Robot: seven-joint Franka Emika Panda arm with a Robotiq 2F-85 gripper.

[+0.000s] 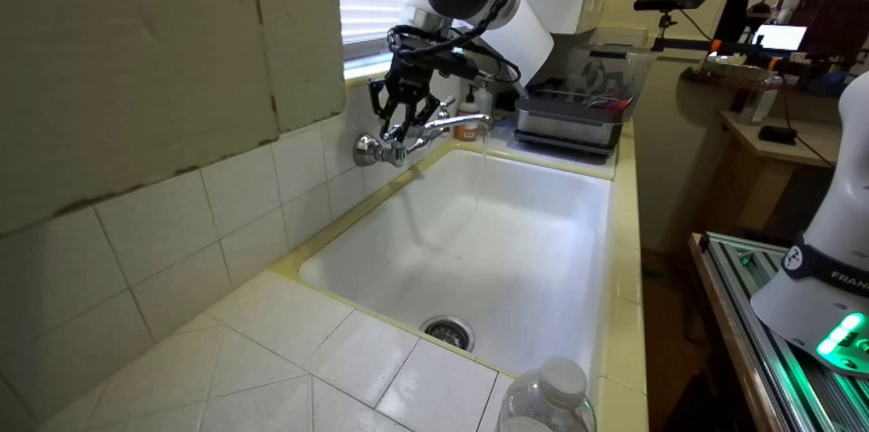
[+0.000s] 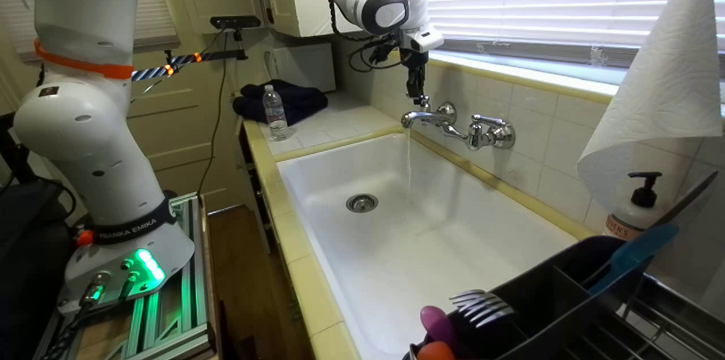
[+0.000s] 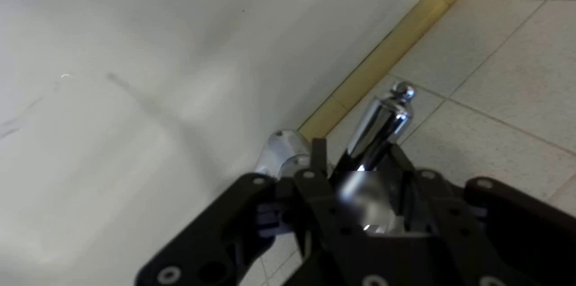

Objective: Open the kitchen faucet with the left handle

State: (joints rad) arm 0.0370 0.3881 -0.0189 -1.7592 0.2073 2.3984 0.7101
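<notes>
The chrome kitchen faucet [image 1: 456, 122] is mounted on the tiled wall above the sink and also shows in an exterior view [image 2: 423, 116]. A thin stream of water runs from its spout in both exterior views. My gripper [image 1: 395, 133] points down at the left handle. In the wrist view, the left handle [image 3: 378, 126] is a shiny chrome lever between the fingers of my gripper [image 3: 357, 160], with its tip sticking out past them. The fingers are close together on both sides of it and are still closing on it. A blurred patch hides the handle's lower part.
The white sink [image 1: 502, 262] lies below the faucet. The right handle [image 2: 488, 120] sits beyond the spout. A dish rack [image 1: 570, 113], soap bottle [image 2: 631, 213] and paper towel [image 2: 662, 65] stand past that end. A plastic bottle [image 2: 275, 114] stands on the opposite counter.
</notes>
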